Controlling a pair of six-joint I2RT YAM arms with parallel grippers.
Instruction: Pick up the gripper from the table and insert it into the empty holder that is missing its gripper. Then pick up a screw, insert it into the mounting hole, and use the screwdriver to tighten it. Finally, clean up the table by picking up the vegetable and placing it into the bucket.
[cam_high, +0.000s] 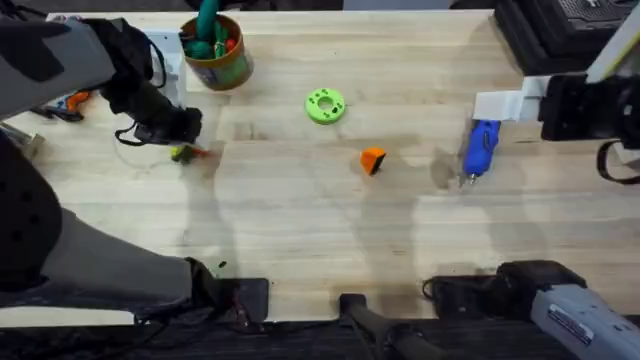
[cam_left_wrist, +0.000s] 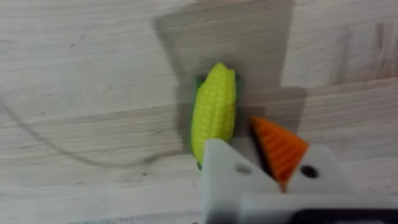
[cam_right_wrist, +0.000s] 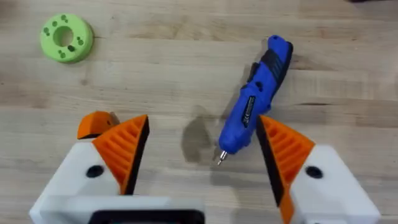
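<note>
The left gripper (cam_left_wrist: 261, 171) hangs low over the small yellow-green ribbed toy corn cob (cam_left_wrist: 214, 112), the vegetable, which lies flat on the pale wooden worktop (cam_high: 300, 230) near its left edge. In the left wrist view one finger is a plain white angular plastic block, the holder (cam_left_wrist: 227, 180), with no orange tip; its partner carries an orange ribbed pad. The two sit close together just beside the cob and grip nothing.

The loose orange plastic wedge with a dark end, the gripper (cam_high: 372, 160), lies near the worktop's middle, well apart from the holder. The stubby bright blue cylindrical screwdriver (cam_right_wrist: 255, 109) lies toward the right edge, in front of the right gripper (cam_right_wrist: 202, 149), whose orange-padded fingers stand wide apart and empty. The round brown-olive bucket (cam_high: 218, 62) with a brown rim stands at the far edge, left of centre; a flat green ring-shaped disc (cam_high: 325, 105) lies right of it.

The risk, as I judge it: with one finger bare, smooth plastic would meet the rounded cob, which could squirt sideways or roll. Taking the cob now also leaves the wedge and screw steps undone.
</note>
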